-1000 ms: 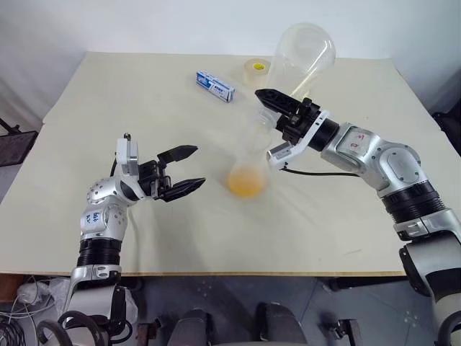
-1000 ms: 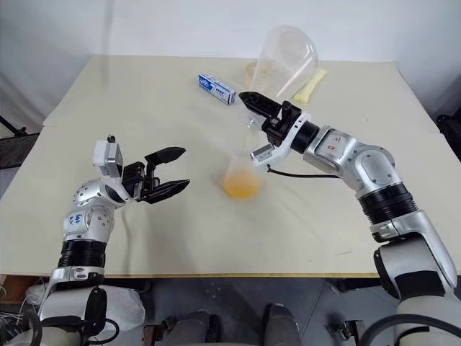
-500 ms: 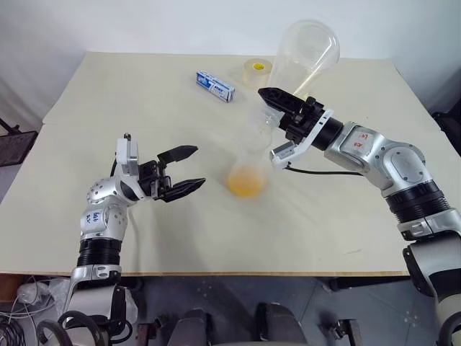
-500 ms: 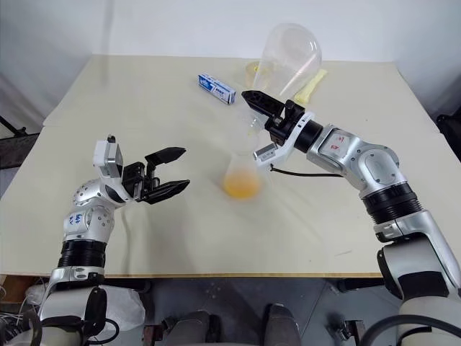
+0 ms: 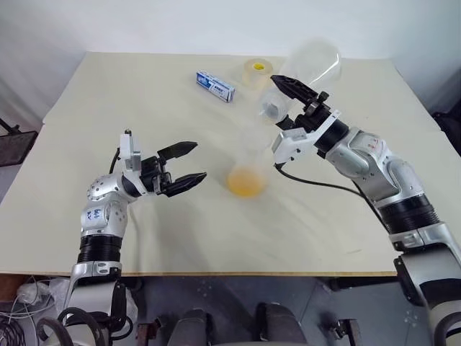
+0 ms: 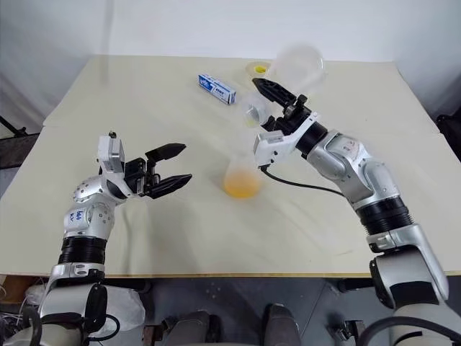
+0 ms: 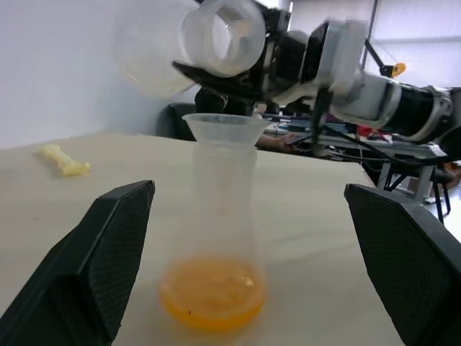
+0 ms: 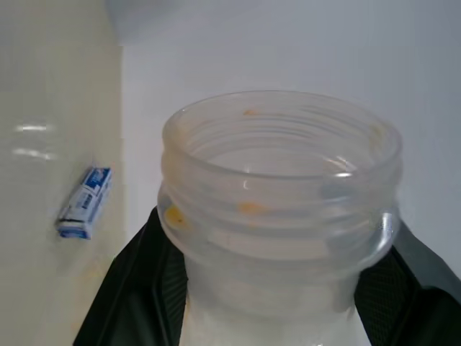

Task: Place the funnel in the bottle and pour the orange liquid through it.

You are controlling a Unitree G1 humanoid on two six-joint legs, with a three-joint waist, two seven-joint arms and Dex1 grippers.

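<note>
Bottle (image 7: 216, 238) beyond open left jaws

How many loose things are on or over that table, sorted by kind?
Clear bottles: 2, the bottle standing with orange liquid in it, and a second bottle held by the right pincer
Funnels: 1, the funnel in the bottle's neck
Tape rolls: 1
Small blue-and-white boxes: 1
Pale yellow packets: 1
Total: 6
</note>
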